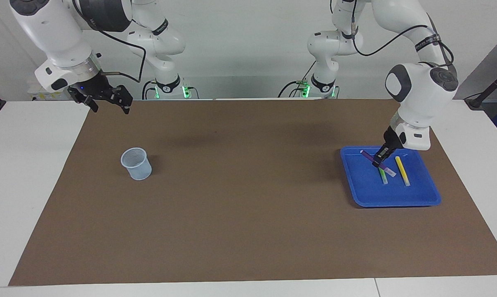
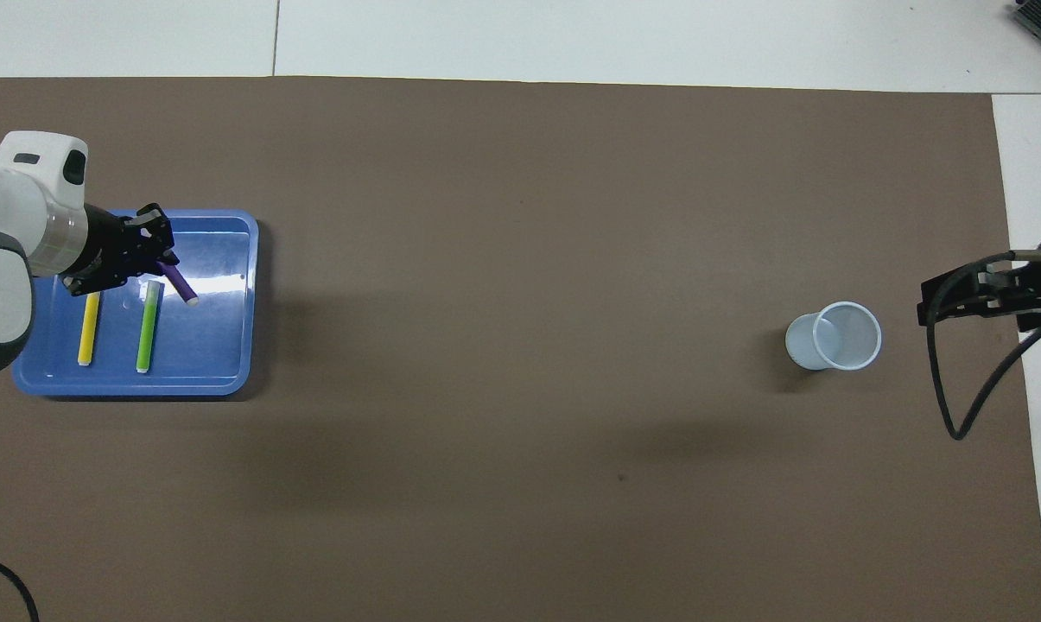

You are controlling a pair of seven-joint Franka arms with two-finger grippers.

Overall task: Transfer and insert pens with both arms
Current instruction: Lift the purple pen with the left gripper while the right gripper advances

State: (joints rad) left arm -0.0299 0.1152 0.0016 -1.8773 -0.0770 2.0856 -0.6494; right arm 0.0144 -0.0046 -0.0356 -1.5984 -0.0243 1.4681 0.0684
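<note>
**Left tool grips the purple pen above the tray; right tool waits open**

Your left tool [image 1: 381,158] is clenched on the purple pen [image 1: 371,158], holding it tilted over the blue tray [image 1: 396,198] at the left arm's end of the surface [image 1: 240,206]. In the facing view the pen's pale cap end crosses in front of the green pen [image 1: 382,175], so you cannot tell there whether the two touch. From overhead the left tool [image 2: 159,259] covers the upper part of the purple pen [image 2: 179,285], and only its lower stretch and pale tip show. The tool's fingertips themselves are hard to make out against the dark pen.

The green pen [image 2: 147,324] and the yellow pen [image 2: 88,328] lie flat in the tray [image 2: 226,380], side by side and apart, the yellow one farther toward the surface's end. The left arm's white wrist is cut off at the overhead picture's edge.

Your right tool [image 1: 108,99] waits in the air over the brown mat's corner at the right arm's end, its jaws released and holding nothing. Overhead, the right tool [image 2: 987,294] shows only in part, cut off by the picture's edge, with a black cable looping below it.

A pale cup [image 1: 136,163] stands upright on the mat, well apart from the tray.
</note>
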